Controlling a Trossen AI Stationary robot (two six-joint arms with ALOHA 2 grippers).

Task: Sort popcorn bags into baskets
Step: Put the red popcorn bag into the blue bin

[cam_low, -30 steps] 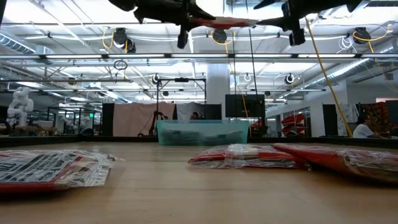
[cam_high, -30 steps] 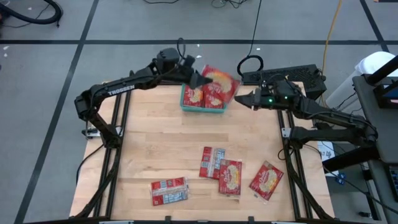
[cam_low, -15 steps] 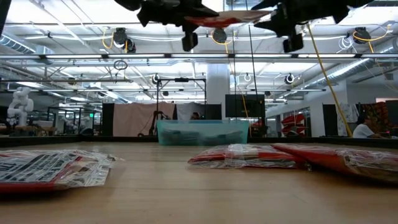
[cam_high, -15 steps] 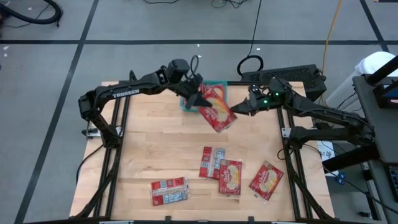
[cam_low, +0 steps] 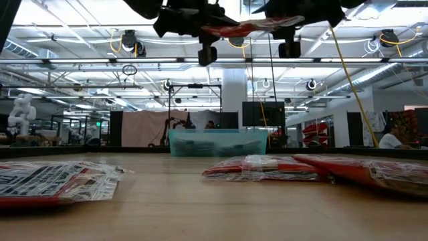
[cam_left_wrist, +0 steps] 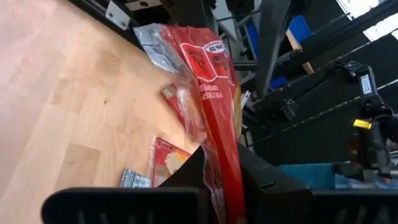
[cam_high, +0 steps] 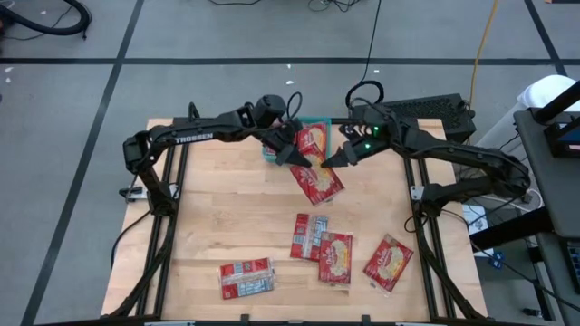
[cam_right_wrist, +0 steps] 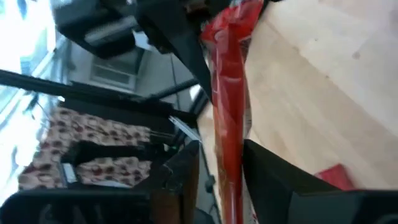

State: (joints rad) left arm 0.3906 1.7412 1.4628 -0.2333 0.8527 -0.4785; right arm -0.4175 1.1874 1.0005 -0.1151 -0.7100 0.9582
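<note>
Raised popcorn bag (cam_high: 316, 170) between both grippers, teal basket (cam_high: 313, 122) half-hidden

High cam looks straight down on the whole table (cam_high: 217, 208) w/ both arms. Low cam sits at tabletop level, facing across into the room. Both wrist cams are super close, looking past their own fingers at the same held popcorn bag (cam_left_wrist: 214, 106), also in high view.

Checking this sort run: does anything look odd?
No. One bag hangs in the air beside the basket, gripped by the left gripper as the right gripper closes on it.
</note>
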